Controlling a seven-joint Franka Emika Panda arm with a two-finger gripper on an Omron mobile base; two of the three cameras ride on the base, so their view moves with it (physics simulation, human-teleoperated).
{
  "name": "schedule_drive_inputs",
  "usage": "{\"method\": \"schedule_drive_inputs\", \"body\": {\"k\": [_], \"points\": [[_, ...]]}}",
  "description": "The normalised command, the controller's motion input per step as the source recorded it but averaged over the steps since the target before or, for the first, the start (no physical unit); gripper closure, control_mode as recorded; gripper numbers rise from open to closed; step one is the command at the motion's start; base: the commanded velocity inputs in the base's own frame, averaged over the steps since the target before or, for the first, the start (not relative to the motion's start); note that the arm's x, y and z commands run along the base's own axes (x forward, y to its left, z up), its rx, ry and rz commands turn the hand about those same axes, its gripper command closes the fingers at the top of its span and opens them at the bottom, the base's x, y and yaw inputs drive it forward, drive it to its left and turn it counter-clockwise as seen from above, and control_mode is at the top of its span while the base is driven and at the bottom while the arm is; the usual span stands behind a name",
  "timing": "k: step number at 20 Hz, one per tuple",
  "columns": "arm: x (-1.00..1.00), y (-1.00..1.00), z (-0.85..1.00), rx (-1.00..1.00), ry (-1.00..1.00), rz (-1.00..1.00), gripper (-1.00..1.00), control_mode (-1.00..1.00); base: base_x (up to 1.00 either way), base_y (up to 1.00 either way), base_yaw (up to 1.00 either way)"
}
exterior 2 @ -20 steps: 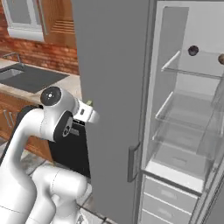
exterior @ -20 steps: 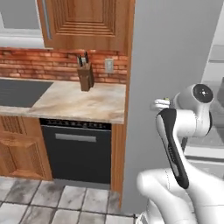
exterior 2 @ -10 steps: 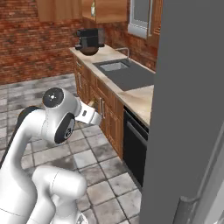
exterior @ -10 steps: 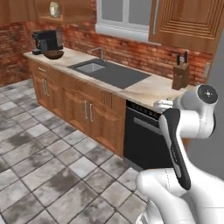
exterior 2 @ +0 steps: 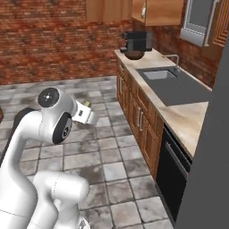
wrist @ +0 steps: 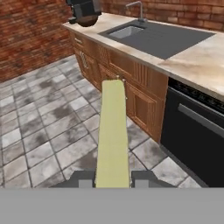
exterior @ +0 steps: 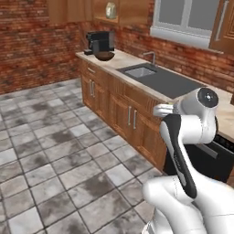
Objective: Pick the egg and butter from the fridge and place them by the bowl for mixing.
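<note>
Butter was pinched in the jaws, not yet placed by the far bowl; egg unaccounted for.

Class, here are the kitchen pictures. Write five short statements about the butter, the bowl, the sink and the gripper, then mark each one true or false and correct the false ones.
1. The gripper is shut on the butter. True.
2. The bowl sits on the floor tiles. False: it rests on the counter, in front of the coffee machine.
3. The sink is set into the counter beyond the bowl. False: seen from the robot, the sink is nearer than the bowl.
4. The dishwasher door is shut. True.
5. The butter lies beside the bowl. False: it is held above the floor, far from the bowl.
</note>
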Motion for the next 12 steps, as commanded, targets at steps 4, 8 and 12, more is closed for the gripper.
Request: {"method": "schedule_drive_inputs", "body": {"k": [4, 8, 12], "points": [[0.00, 0.00, 0.00, 0.00, 0.00, 0.00, 1.00, 1.00, 0.81, 0.47, 0.08], [0.00, 0.00, 0.00, 0.00, 0.00, 0.00, 1.00, 1.00, 0.88, 0.43, 0.06], [0.00, 0.00, 0.00, 0.00, 0.00, 0.00, 1.00, 1.00, 0.93, 0.42, 0.04]]}}
